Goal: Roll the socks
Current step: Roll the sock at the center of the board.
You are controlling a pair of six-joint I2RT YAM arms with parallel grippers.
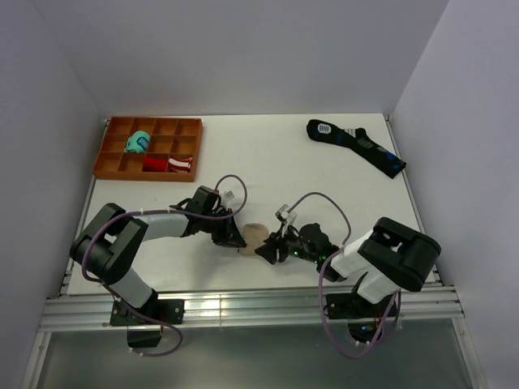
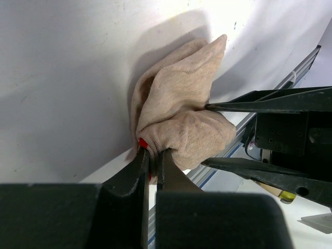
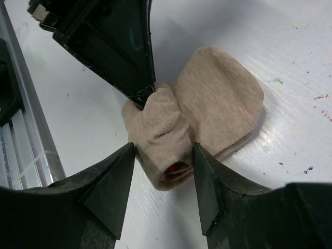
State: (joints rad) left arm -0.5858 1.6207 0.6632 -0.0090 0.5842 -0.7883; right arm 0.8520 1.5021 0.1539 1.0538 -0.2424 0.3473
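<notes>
The socks (image 1: 253, 237) lie near the table's front edge as a beige bundle, part rolled, with a flat flap (image 3: 223, 98) spreading off the roll. A bit of red shows inside the roll's open end (image 3: 175, 168). My left gripper (image 1: 237, 240) comes in from the left and is shut on a fold of the socks (image 2: 181, 104), with red fabric pinched at its fingertips (image 2: 143, 150). My right gripper (image 3: 163, 150) comes from the right, straddles the roll, and its fingertips are not yet pressing the roll's sides. Its fingers (image 2: 259, 106) bracket the bundle in the left wrist view.
An orange divided tray (image 1: 109, 158) at the back left holds a teal bundle (image 1: 139, 143) and a red-and-white bundle (image 1: 170, 164). A long black sock (image 1: 357, 146) lies at the back right. The metal rail (image 1: 243, 304) runs just in front of the socks' spot.
</notes>
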